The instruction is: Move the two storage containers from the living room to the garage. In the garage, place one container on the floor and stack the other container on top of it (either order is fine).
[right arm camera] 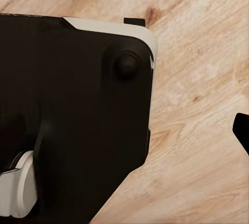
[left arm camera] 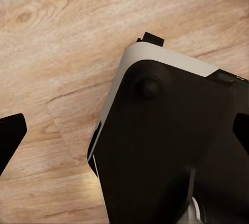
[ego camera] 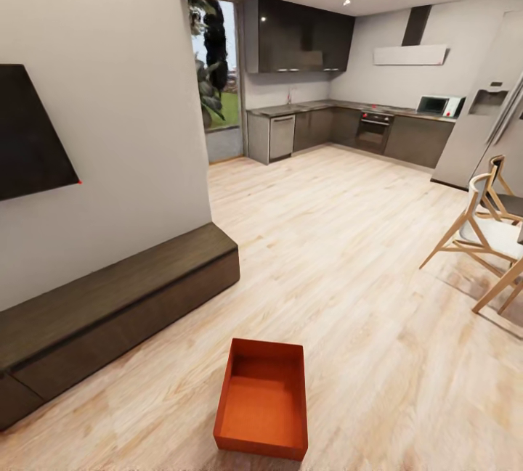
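orange-red container on wood floor, fingers elsewhere.

My base is a glossy black slab with rounded corners, edged by a white band and carrying a round black knob near one corner, while my tool's fingertips are flat matte-black blades, with a pale grey wheel at seven o'clock.

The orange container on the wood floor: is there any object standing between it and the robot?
Nothing visible does. The orange container lies alone on the wood-plank floor just ahead; the dark low cabinet is off to its left and the chairs far right.
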